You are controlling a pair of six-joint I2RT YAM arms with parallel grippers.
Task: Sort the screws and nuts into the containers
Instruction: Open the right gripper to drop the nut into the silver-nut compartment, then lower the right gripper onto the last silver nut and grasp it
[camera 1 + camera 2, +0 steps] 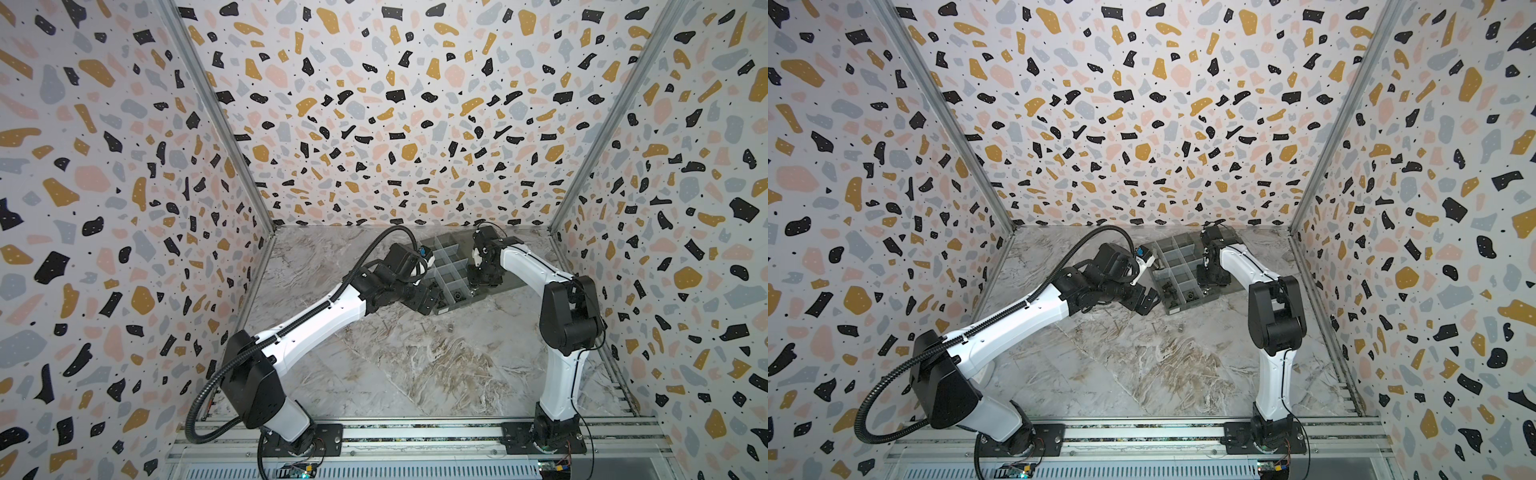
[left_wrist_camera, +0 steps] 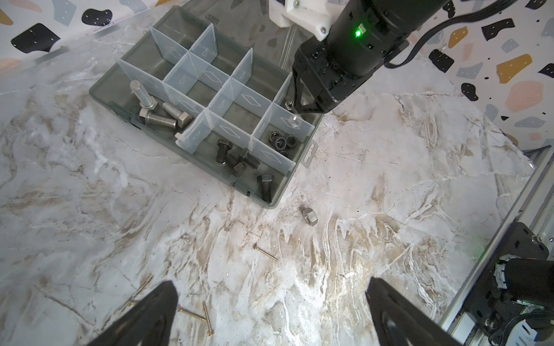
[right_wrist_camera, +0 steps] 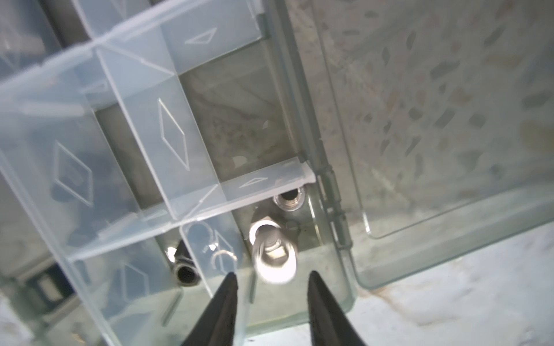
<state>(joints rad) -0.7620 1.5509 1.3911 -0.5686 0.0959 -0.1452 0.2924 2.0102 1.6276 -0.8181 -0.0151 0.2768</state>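
Leftmost, the left hand (image 2: pixel 269 283) hovered over the marble-patterned surface (image 2: pixel 75 209) with its jaws spread wide and nothing between them. Three brass wood screws (image 2: pixel 266 253) lay on the surface close to it. Just beside that hand in both top views sat the organiser box (image 2: pixel 103 90). Silver bolts (image 2: pixel 159 113) filled one end compartment, black bolts (image 2: pixel 236 158) the long one next to it, and black nuts (image 2: pixel 280 139) a small one beyond. A loose silver cap nut (image 1: pixel 449 328) lay on the surface near the box's corner. Farther right, the right hand (image 3: pixel 272 275) pointed down into the corner compartment by the hinge, jaws partly apart and gripping nothing. Silver cap nuts (image 3: pixel 275 260) lay just past its tips. The lid (image 3: pixel 449 119) lay open flat beside the box.
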